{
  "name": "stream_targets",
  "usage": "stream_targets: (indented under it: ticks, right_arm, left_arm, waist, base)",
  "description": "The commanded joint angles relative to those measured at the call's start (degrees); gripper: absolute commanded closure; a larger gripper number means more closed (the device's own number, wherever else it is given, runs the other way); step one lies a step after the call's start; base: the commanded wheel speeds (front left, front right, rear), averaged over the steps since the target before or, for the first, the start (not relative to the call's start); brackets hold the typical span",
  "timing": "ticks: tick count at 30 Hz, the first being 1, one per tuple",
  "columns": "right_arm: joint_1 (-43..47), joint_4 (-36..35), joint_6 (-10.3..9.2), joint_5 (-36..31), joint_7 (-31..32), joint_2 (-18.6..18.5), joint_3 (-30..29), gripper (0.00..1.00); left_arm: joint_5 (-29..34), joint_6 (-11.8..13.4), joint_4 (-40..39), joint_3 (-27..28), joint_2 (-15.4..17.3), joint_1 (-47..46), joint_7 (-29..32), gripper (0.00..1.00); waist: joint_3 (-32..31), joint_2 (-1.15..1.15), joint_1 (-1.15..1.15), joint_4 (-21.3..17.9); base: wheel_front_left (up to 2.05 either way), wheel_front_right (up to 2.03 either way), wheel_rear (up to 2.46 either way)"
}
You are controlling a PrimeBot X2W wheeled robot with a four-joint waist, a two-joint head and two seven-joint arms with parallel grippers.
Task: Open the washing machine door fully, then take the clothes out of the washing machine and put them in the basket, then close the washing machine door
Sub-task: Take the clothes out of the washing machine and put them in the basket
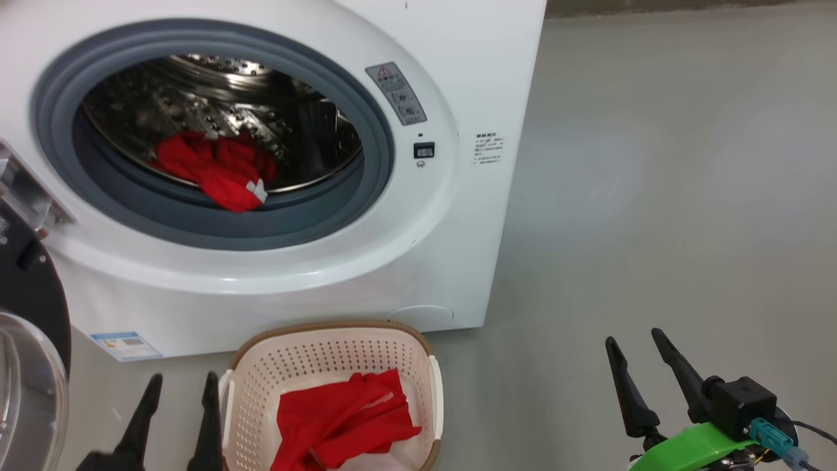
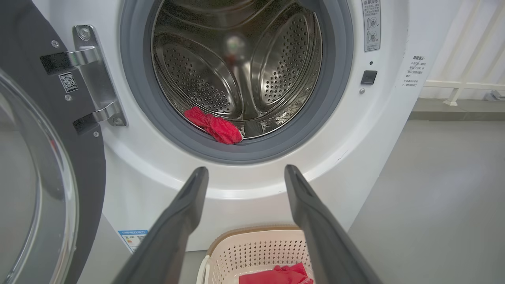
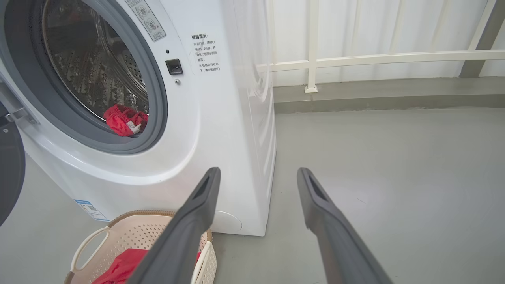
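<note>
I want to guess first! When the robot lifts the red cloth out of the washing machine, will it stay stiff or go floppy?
Probably floppy: the red cloth lies crumpled in soft folds, so it should droop when lifted. Likely light, being thin fabric. It may drag on the grey rubber ring, since it lies right beside it.

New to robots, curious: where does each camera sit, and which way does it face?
Head: looks down on white boxy washing machine, cream perforated basket; left hand, right hand at bottom.
Left wrist: between own fingers into steel drum.
Right wrist: between own fingers, past machine's corner to grey floor.
All share red clothes in drum.
</note>
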Motion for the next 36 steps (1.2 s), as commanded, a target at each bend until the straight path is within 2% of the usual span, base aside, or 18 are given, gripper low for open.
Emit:
stream_targets:
  ticks: [1,9,15,22,28,36]
  right_arm:
    - [-2.0,-1.7,0.35,-0.1,-0.4,-0.2,1.3,0.0]
    - [-4.2,-2.4,0.35,-0.5,-0.4,0.2,1.7,0.0]
    - [-7.0,-2.8,0.35,-0.7,-0.4,0.4,2.3,0.0]
    - [-10.1,-3.4,0.35,0.9,-0.4,0.4,3.5,0.0]
    - [-12.3,-3.8,0.35,1.8,-0.4,0.4,4.4,0.0]
    - [-14.6,-4.0,0.35,2.5,-0.4,0.4,5.5,0.0]
  left_arm:
    - [1.0,0.5,-0.1,1.4,0.3,-4.0,-0.5,0.0]
    - [5.1,0.4,5.7,-1.5,2.2,-12.9,-0.5,0.0]
    - [8.5,0.5,12.8,-4.9,4.1,-23.8,-0.5,0.0]
    - [9.1,0.3,22.2,-6.7,5.7,-36.9,-0.5,0.0]
    - [10.1,1.0,31.7,-7.2,8.2,-47.0,-0.3,0.0]
    - [12.1,3.5,46.0,-8.5,11.3,-59.8,1.5,0.0]
  waist:
    - [1.2,0.0,0.0,0.3]
    - [5.4,0.0,0.0,0.2]
    - [9.7,0.0,0.0,-0.5]
    - [14.6,0.0,0.0,-1.9]
    - [18.3,0.0,0.0,-3.1]
    - [21.7,0.0,0.0,-4.0]
  base:
    - [0.0,0.0,0.0]
    - [0.0,0.0,0.0]
    - [0.0,0.0,0.0]
    - [0.0,0.0,0.0]
    - [0.0,0.0,0.0]
    - [0.0,0.0,0.0]
